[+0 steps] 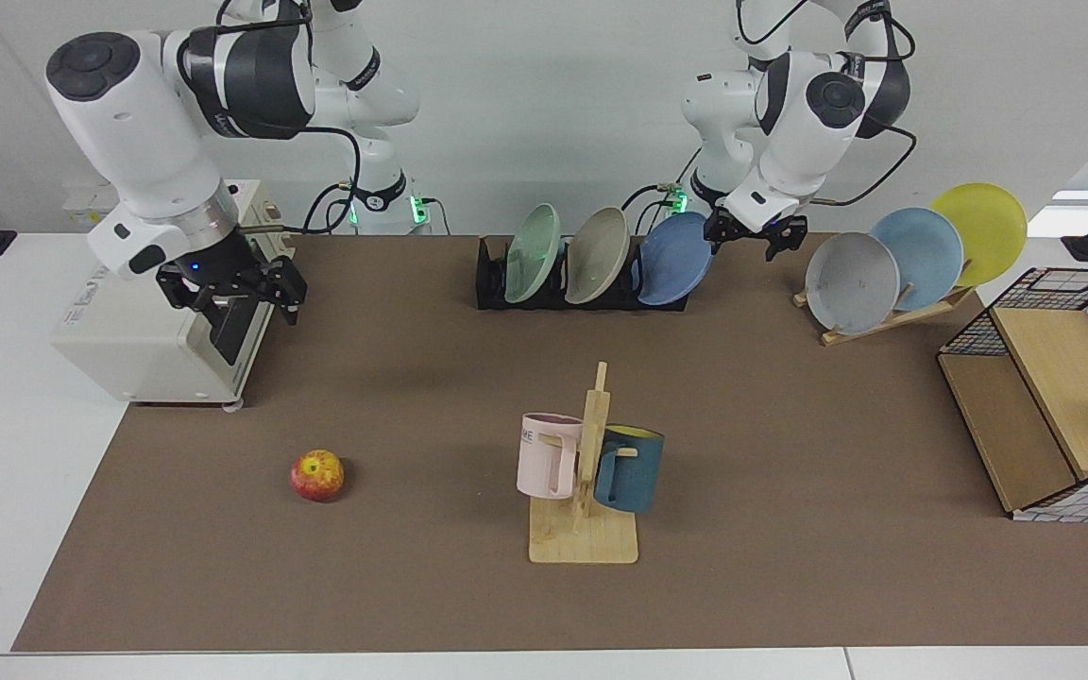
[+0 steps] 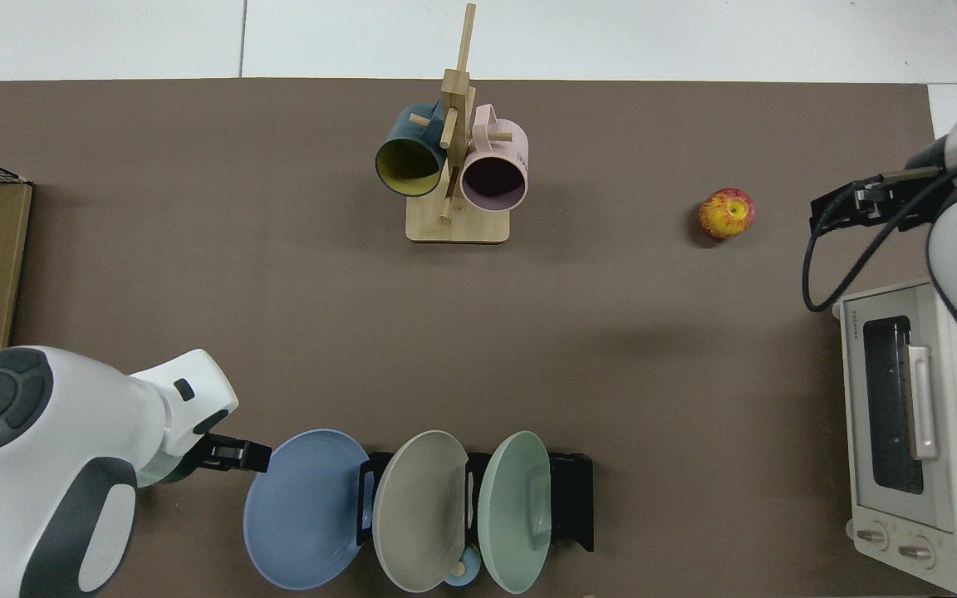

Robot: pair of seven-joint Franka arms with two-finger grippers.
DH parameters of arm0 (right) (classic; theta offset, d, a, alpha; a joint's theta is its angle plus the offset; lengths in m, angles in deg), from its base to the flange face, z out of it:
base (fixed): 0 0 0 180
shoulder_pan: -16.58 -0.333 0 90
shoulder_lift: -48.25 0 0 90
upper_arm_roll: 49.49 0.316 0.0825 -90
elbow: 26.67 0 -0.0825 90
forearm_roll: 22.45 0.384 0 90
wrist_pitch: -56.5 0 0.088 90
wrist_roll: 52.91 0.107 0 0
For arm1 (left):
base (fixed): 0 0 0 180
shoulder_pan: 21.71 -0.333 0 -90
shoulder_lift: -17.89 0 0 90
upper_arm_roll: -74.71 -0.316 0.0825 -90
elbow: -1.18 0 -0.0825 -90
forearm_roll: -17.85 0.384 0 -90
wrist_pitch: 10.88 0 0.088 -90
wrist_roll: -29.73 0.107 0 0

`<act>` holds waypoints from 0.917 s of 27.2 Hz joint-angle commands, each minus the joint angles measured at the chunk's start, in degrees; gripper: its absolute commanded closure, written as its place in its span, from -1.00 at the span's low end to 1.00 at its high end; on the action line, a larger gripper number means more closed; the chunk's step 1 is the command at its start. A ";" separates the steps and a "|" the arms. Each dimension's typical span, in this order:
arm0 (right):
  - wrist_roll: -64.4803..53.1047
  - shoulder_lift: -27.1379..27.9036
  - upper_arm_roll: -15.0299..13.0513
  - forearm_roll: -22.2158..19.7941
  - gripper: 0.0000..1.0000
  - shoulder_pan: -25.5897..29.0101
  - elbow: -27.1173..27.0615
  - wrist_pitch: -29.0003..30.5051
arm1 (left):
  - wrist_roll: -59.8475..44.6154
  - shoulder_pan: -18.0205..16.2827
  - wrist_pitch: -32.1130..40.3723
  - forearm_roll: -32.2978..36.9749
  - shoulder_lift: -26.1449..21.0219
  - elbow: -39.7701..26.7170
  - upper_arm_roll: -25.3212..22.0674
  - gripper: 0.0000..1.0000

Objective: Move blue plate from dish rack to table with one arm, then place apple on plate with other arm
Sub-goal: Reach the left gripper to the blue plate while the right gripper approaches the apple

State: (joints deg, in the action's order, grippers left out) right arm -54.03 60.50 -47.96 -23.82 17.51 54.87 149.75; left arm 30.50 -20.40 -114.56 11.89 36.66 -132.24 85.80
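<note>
Three plates stand on edge in the black dish rack [image 1: 544,283] at the back of the bench [image 1: 790,453]: a green one, a grey-beige one and the blue plate [image 1: 674,260], which sits in the end slot and leans outward. Another three plates, grey, pale blue and yellow, rest on a slanted wooden stand [image 1: 893,316] well apart from the rack. Two mugs hang on a wooden mug tree [image 1: 586,472]. One apple [image 1: 317,475] lies alone on the brown mat.

The blue plate looks stiff, light and matte, likely breakable if dropped, and smooth enough to slip. Its free rim on the side away from the other plates is the sensible place to pinch, since the neighbouring plate crowds the other face.

The left gripper [image 1: 754,236] hangs just beside that free rim, its jaws spread apart and holding nothing; the top view shows it [image 2: 233,453] right at the plate's edge. The right gripper [image 1: 232,295] hovers in front of a white toaster oven [image 1: 166,321], jaws open and empty, near the apple but well above it.
</note>
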 commanded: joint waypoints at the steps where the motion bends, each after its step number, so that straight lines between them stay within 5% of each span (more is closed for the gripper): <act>1: 2.08 6.03 0.23 -0.21 -1.00 -0.50 -6.21 -0.70 | -0.25 0.61 -2.32 -2.56 3.55 -5.97 0.68 -0.99; 18: 1.99 15.87 0.23 -0.47 -1.00 -0.67 -6.13 8.62 | -3.06 0.35 -0.47 -8.54 4.34 -7.38 8.06 -0.95; 20: 1.99 16.84 0.23 -0.56 -1.00 -0.67 -5.96 9.84 | -3.15 0.26 -0.92 -9.15 4.34 -7.38 8.85 -0.77; 25: 1.99 19.13 0.14 -0.73 -1.00 -0.58 -5.95 12.92 | -2.89 0.00 -1.09 -9.33 4.17 -7.29 8.94 0.17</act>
State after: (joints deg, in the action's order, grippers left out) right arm -53.07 76.88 -48.03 -23.86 16.78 50.77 160.54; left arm 27.70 -20.37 -114.87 3.68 38.98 -137.92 94.86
